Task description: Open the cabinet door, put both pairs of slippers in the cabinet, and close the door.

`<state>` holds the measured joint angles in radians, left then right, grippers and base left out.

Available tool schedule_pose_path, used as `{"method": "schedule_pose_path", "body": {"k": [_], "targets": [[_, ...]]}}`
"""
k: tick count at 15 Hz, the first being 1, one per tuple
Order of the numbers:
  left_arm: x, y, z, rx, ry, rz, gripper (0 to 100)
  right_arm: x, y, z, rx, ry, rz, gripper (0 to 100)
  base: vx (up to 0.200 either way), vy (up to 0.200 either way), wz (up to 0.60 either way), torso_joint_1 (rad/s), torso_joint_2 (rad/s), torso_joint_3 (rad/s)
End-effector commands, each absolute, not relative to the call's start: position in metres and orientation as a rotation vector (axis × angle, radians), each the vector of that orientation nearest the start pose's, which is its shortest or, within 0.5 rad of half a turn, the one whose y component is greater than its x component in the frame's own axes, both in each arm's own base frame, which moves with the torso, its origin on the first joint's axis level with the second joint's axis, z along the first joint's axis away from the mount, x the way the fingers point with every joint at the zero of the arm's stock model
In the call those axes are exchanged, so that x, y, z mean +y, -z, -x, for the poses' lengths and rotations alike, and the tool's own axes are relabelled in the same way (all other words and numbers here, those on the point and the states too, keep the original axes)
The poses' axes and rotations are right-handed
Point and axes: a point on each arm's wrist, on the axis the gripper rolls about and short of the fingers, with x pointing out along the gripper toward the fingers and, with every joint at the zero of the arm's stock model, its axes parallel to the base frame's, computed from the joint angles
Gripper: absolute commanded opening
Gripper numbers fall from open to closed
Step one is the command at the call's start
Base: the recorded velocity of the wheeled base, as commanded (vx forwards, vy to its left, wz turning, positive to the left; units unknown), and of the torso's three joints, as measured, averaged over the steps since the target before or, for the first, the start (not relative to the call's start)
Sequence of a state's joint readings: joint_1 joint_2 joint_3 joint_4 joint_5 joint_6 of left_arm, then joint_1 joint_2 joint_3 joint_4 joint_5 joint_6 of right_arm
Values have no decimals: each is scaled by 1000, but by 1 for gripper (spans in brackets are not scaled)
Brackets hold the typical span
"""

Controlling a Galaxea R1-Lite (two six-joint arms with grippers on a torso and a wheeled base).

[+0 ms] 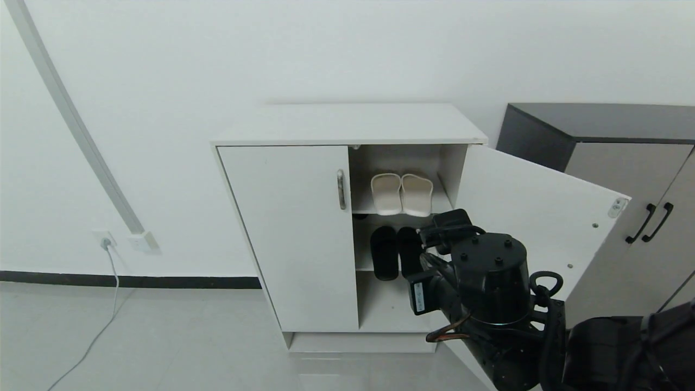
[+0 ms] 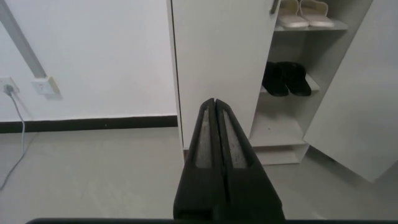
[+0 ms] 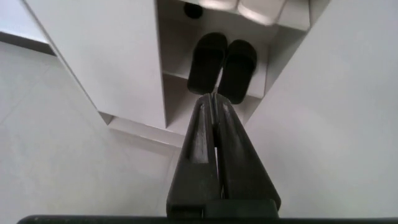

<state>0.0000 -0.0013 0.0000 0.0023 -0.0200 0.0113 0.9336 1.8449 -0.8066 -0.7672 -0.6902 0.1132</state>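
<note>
Inside the white cabinet (image 1: 347, 125) both pairs already sit: the white slippers (image 1: 402, 194) on the top shelf, the black slippers (image 1: 386, 252) on the shelf below. Its right door (image 1: 532, 217) stands wide open, swung out to the robot's right, so I think shutting it is the job now. To do that well, the arm should get to the door's outer side and push near the free edge (far from the hinge, where a soft push does most). Slow down at the end so it does not bang. The right gripper (image 3: 215, 102) hangs just in front of the black pair, jaws pressed together, holding nothing. The left gripper (image 2: 214, 106) is farther back, jaws pressed together too, also empty.
</note>
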Motion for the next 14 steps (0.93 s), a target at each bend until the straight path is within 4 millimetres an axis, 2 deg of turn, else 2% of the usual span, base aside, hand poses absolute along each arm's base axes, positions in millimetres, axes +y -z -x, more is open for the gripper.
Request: {"method": "schedule_pose_path", "body": {"k": [1,10,14], "targets": [[0,-75,23,1,20,-11,0,255,-150,-207,200,-230,85,0,0,0,0,163,-481,-330],[0,-75,23,1,21,-17,0,251,-153,-206,187,-229,70,0,0,0,0,198,-511,-313],[0,-75,23,1,21,-20,0,248,-147,-204,178,-232,89,0,0,0,0,238,-555,-325]]}}
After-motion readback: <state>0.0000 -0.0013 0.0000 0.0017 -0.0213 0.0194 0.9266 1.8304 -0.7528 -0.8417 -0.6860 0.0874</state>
